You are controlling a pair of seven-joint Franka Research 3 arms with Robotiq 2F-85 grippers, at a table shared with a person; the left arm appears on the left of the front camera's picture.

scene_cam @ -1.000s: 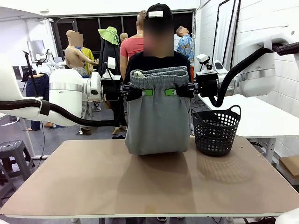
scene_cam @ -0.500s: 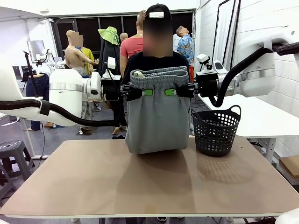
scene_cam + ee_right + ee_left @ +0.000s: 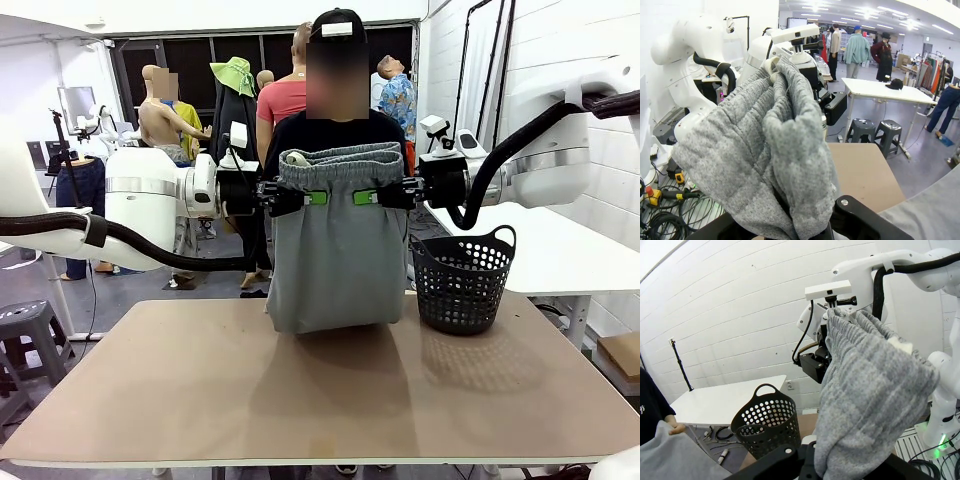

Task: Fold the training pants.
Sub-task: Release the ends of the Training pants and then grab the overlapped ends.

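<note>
- Waistband up, the training pants [image 3: 335, 250] hang over the far part of our table [image 3: 320, 400], near the basket [image 3: 462, 282].
- We have the left gripper [image 3: 312, 197] and right gripper [image 3: 366, 197] each clamped on the waistband.

Plain light grey pants [image 3: 335, 260], finely heathered. Left end effector [image 3: 318, 197] and right end effector [image 3: 362, 197] black, pads [image 3: 366, 197] green. Basket [image 3: 462, 285] below the right one black, perforated. Table [image 3: 320, 400] tan.

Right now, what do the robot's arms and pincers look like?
The left arm and right arm are glossy white rounded tubes with grey joint bands; a thick black cable runs along each. The left pincer and right pincer are black with bright green pads.
</note>
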